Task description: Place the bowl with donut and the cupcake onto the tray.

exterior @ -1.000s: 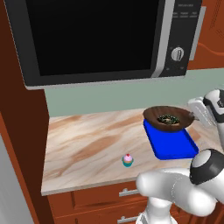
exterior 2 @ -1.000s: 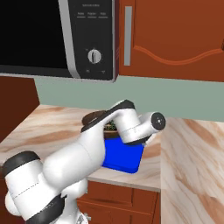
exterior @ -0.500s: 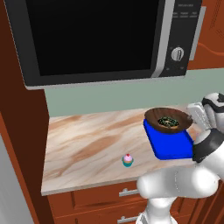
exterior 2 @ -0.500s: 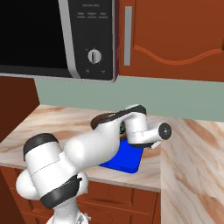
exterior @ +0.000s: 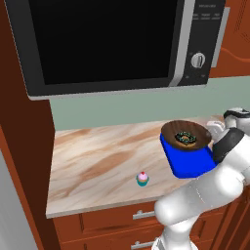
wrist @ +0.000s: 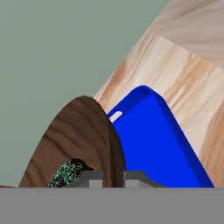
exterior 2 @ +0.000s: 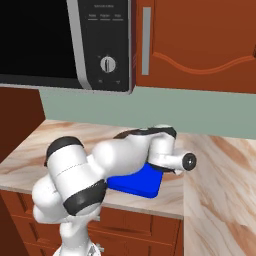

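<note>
End effector (wrist: 113, 177) clamps bowl (exterior: 186, 134) rim above tray (exterior: 190, 159).

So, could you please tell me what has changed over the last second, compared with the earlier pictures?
The arm has swung its elbow up and forward, and the bowl with the donut has edged slightly further over the back of the tray. The gripper stays shut on the bowl's rim. The cupcake on the counter and the tray have not moved.
</note>
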